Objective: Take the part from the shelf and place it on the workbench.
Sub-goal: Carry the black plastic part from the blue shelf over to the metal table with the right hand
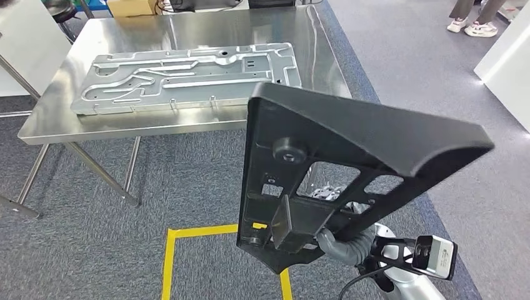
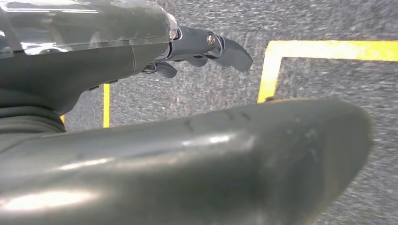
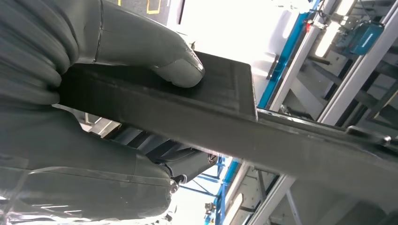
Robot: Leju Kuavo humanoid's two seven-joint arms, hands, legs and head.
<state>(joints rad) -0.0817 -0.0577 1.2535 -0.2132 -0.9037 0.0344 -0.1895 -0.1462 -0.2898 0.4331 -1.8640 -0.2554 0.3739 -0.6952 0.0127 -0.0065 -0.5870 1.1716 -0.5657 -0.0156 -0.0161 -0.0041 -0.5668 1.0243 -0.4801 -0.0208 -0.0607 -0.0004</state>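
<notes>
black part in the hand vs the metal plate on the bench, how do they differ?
The black part is matte dark; the metal plate is shiny silver. The part is held tilted up in the right hand; the plate lies flat on the workbench. Both are flat panels with cutouts or holes.

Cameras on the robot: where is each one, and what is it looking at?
Head view: high on the body, looking down at the shiny steel workbench, the flat grey metal plate and the right arm.
Left wrist view: behind the left robot hand, facing grey carpet.
Right wrist view: behind the right robot hand, looking upward.
Shared: the black plastic panel part appears in head and right wrist views.
</notes>
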